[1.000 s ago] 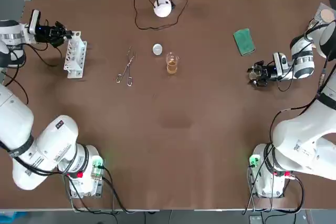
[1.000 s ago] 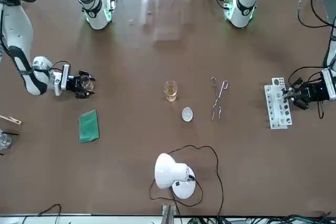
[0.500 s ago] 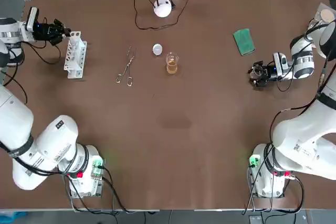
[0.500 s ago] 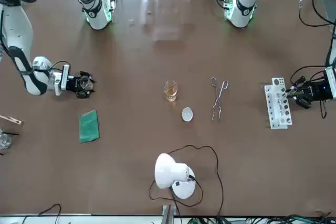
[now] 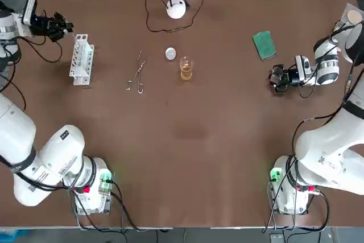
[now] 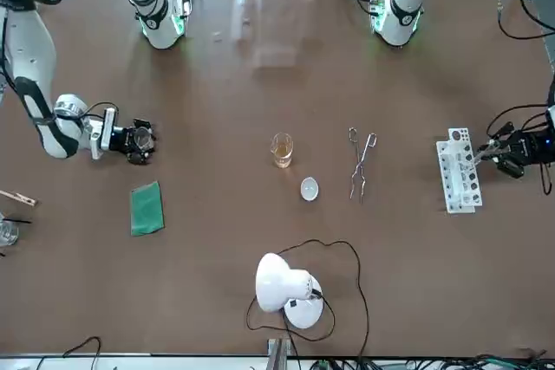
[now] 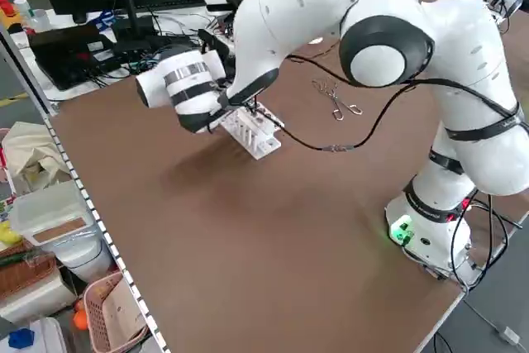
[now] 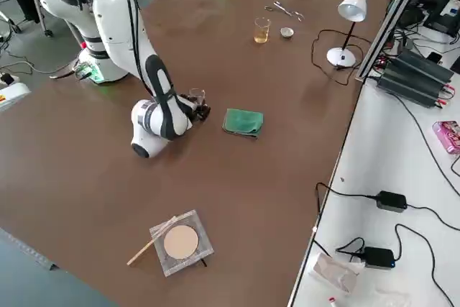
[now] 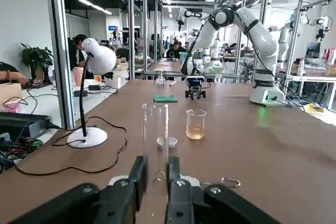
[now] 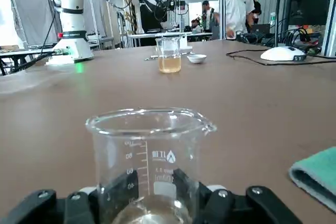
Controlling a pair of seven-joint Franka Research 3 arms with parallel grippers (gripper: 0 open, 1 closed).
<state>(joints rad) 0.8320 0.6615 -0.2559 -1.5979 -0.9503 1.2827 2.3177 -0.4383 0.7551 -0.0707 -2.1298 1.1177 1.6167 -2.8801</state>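
Note:
My left gripper (image 5: 62,25) is past the far end of the white test-tube rack (image 5: 81,59), at the table's far left. It is shut on a clear glass test tube (image 9: 156,129), which stands upright between its fingers (image 9: 137,174) in the left wrist view. The rack (image 6: 460,181) lies just beside this gripper (image 6: 506,150) in the front view. On the right part of the table my right gripper (image 5: 277,77) is low over the tabletop. Its fingers are shut on a clear graduated beaker (image 10: 149,156) that holds a little liquid.
Mid-table stand a small beaker of amber liquid (image 5: 186,69), a white dish (image 5: 170,54) and metal tongs (image 5: 136,73). A white desk lamp (image 5: 176,8) with its cable is at the far edge, and a folded green cloth (image 5: 264,45) lies beyond the right gripper. A wire gauze square (image 8: 180,241) sits at the far right.
My left gripper has risen with the tube. My right gripper's fingers have closed in around the beaker.

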